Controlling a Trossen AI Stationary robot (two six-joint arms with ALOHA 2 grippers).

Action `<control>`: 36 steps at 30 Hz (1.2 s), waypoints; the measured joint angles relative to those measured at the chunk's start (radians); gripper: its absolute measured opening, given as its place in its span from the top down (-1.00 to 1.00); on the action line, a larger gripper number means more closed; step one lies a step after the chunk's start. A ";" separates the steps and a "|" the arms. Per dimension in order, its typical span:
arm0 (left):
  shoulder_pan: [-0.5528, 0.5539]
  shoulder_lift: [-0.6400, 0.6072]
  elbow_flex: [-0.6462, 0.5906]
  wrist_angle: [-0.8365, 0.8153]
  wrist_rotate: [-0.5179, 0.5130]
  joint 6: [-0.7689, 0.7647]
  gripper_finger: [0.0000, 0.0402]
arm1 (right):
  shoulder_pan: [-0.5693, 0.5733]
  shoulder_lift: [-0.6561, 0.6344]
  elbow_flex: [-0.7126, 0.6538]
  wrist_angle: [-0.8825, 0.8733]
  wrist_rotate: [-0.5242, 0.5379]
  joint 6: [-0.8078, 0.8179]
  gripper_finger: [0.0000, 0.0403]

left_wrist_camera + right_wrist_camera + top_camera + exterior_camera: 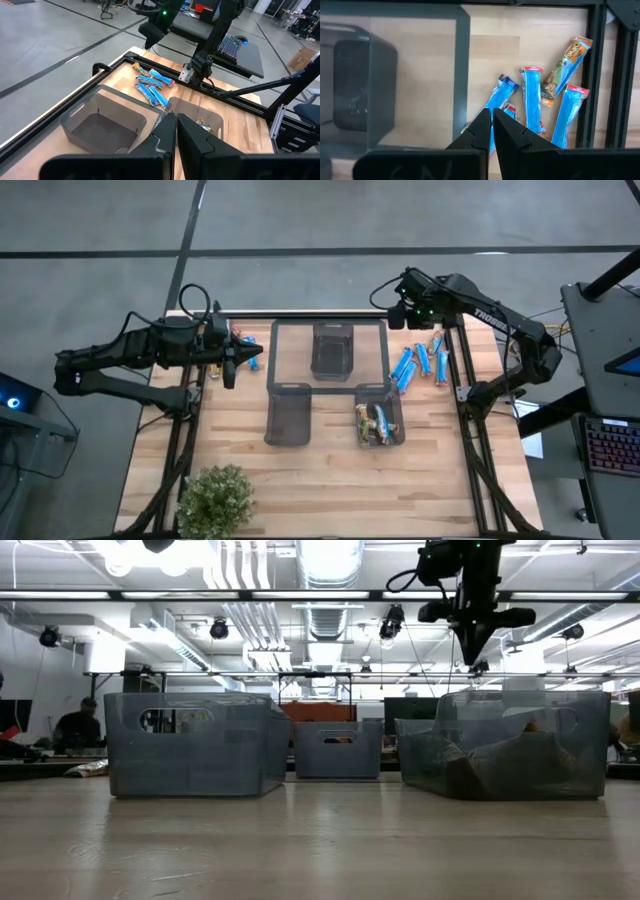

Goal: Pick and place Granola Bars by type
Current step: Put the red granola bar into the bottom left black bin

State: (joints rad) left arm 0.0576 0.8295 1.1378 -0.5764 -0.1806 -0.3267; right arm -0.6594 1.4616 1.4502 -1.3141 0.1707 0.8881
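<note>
Several granola bars [420,364], mostly blue with one brownish-gold [566,61], lie flat on the wooden table by its right rail. More bars [374,423] lie in the near right mesh bin [392,392]. My right gripper [398,318] hangs shut and bare high over the far right part of the table, pointing steeply down, its fingertips [491,120] above the blue bars [532,99]. My left gripper [256,352] is shut and bare, held nearly level above the table's left side, pointing toward the bins [176,124].
An empty mesh bin [332,350] stands at the far centre and another [288,413] at the near left. A few blue bars [247,338] lie by the left gripper. A potted plant [215,500] sits at the near left edge. Black rails [462,370] border the table.
</note>
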 joint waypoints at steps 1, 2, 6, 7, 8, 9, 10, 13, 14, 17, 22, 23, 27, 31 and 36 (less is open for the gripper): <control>0.000 0.000 0.000 0.000 0.000 0.000 1.00 | 0.000 0.000 0.000 0.000 0.005 0.001 0.94; 0.000 0.000 0.000 0.000 0.000 0.000 1.00 | 0.000 0.000 -0.001 -0.001 0.006 0.003 0.93; 0.000 0.000 0.000 0.000 0.000 0.001 1.00 | 0.000 0.000 -0.005 -0.026 0.006 0.037 0.85; 0.000 0.000 0.000 0.000 0.000 0.000 1.00 | 0.000 0.000 -0.007 -0.033 0.006 0.047 0.81; 0.000 0.000 0.000 0.000 0.000 0.000 1.00 | 0.000 0.000 -0.009 -0.044 0.007 0.057 0.77; 0.000 0.000 0.000 0.000 0.000 0.000 1.00 | 0.000 0.000 -0.012 -0.056 0.008 0.068 0.72; 0.000 0.000 0.000 0.000 0.000 0.000 1.00 | 0.000 0.000 -0.015 -0.065 0.008 0.079 0.67; 0.000 0.000 0.000 0.000 0.000 0.001 1.00 | 0.000 -0.001 -0.032 -0.075 0.008 0.118 0.50; 0.000 0.000 0.000 0.000 0.000 0.001 1.00 | 0.001 -0.001 -0.039 -0.075 0.008 0.137 0.45; 0.000 0.000 0.000 0.000 0.000 0.001 1.00 | 0.007 -0.001 -0.072 -0.075 0.008 0.204 0.28; 0.000 0.000 0.000 -0.001 0.015 0.001 1.00 | 0.022 -0.001 -0.145 -0.074 0.004 0.314 0.04; 0.000 0.000 0.000 -0.001 0.016 0.001 1.00 | 0.026 -0.001 -0.158 -0.073 0.004 0.328 0.00; 0.000 0.000 0.000 -0.001 0.039 0.001 1.00 | 0.046 -0.002 -0.200 -0.062 0.000 0.376 -0.14; 0.000 -0.001 0.000 -0.001 0.060 -0.001 1.00 | 0.053 -0.002 -0.228 -0.054 0.000 0.436 -0.23; 0.000 -0.001 0.000 -0.001 0.063 -0.016 1.00 | 0.053 -0.002 -0.257 0.024 -0.022 0.444 -0.31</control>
State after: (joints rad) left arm 0.0576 0.8284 1.1378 -0.5770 -0.1177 -0.3427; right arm -0.6064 1.4597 1.1937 -1.2904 0.1485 1.3318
